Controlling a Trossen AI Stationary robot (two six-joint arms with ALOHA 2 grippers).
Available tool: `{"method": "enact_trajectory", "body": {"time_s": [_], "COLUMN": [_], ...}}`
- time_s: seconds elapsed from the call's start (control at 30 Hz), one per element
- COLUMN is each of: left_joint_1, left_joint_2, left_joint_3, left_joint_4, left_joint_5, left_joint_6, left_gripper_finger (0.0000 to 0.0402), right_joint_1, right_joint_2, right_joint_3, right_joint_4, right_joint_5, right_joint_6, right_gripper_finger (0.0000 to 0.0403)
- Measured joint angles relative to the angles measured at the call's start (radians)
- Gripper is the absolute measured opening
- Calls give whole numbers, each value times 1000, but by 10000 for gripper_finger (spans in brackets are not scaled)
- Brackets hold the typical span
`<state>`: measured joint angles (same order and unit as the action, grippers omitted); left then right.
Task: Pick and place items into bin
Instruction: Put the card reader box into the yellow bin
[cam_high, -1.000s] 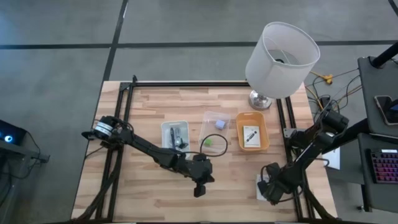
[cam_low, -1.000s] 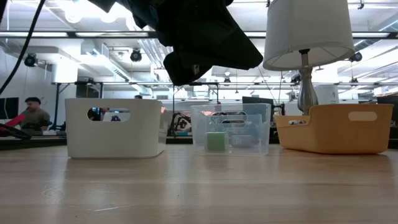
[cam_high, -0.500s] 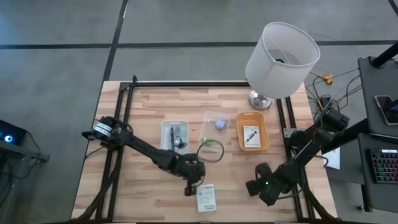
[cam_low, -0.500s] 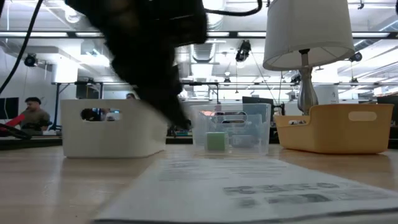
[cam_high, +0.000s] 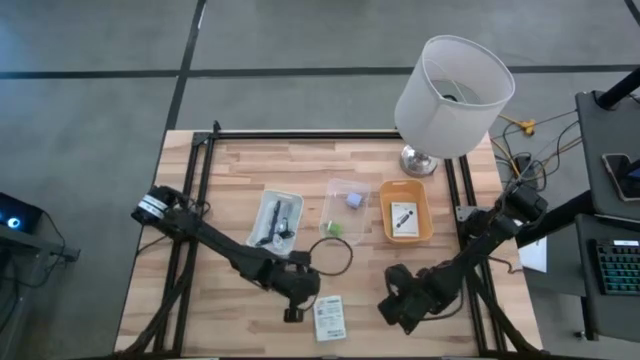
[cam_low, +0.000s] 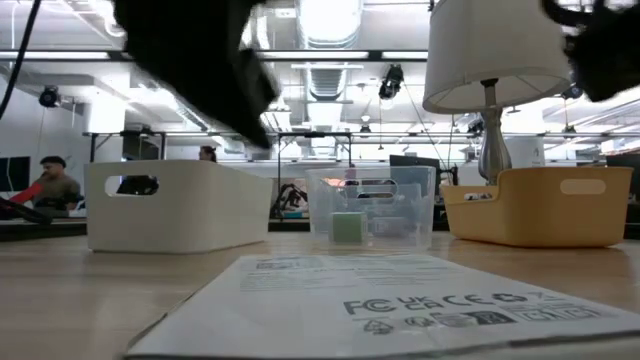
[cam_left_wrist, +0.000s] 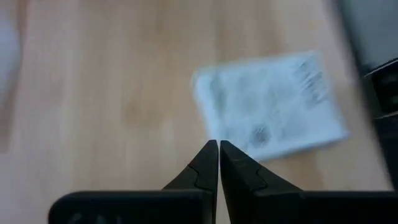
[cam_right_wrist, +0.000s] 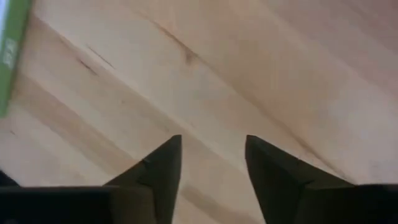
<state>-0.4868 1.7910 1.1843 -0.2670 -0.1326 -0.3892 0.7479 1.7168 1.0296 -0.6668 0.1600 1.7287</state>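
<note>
Packet (cam_high: 330, 318) of white paper with black print lay flat on the wooden counter (cam_high: 230, 180) toward its 6 o'clock edge, outside every bin. Left gripper (cam_high: 293, 314) sat just at the packet's 9 o'clock side, its jaws clenched together on nothing. Right gripper (cam_high: 390, 311) hovered at the packet's 3 o'clock, a little apart, with its jaws released over bare wood. Up the counter stood three bins in a row: a white bin (cam_high: 262, 206) holding a dark cable bundle (cam_high: 275, 224), a clear bin (cam_high: 362, 186) with a lavender-blue block (cam_high: 355, 200) and a green piece (cam_high: 333, 229), and an orange bin (cam_high: 384, 215) with another printed packet (cam_high: 403, 218). A lamp (cam_high: 452, 95) stood at the 1 o'clock corner.
</note>
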Motion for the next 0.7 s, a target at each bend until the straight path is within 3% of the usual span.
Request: {"method": "enact_trajectory", "body": {"time_s": [0.1,0.17,0.3,0.5,0.7], "left_joint_1": [-21,-29,-40,-97,-210], "left_joint_2": [-6,0,2,2,32], "left_joint_3": [38,54,57,57,52], "left_joint_4": [6,-15,-19,5,6], "left_joint_5": [-3,5,6,-3,-123], "left_joint_6": [99,56,-183,-603,-1018], "left_gripper_finger": [0,0,21,105,156], "right_joint_1": [-28,-43,-61,-66,-66], "right_joint_2": [30,49,75,123,159], "right_joint_3": [42,72,120,153,201], "right_joint_4": [26,23,24,26,41], "right_joint_5": [-4,-7,-3,-6,-32], "right_joint_6": [-100,-138,-203,-243,-91], "right_gripper_finger": [191,202,216,228,231]}}
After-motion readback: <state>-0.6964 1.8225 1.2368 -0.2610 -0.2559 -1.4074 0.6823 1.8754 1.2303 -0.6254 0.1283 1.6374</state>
